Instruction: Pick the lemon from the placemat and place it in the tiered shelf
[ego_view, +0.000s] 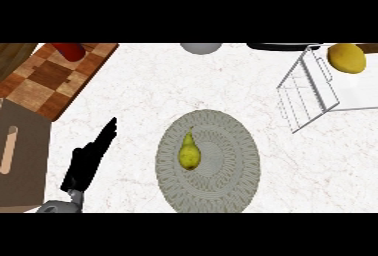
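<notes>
A yellow-green, pear-shaped fruit (189, 152) lies on the left half of the round grey woven placemat (221, 185), its stem pointing away from me. A rounder yellow lemon (347, 57) rests on the white wire tiered shelf (308, 92) at the far right. My left hand (87, 162) is left of the placemat, open with fingers straight and pointing up and to the right, touching nothing. A gap of bare counter separates it from the fruit. The right hand does not show.
A checkered wooden cutting board (48, 80) with a red item (71, 50) sits at the far left. A brown box lies along the left edge. A grey round object (201, 47) and a dark rim (280, 46) are at the far edge.
</notes>
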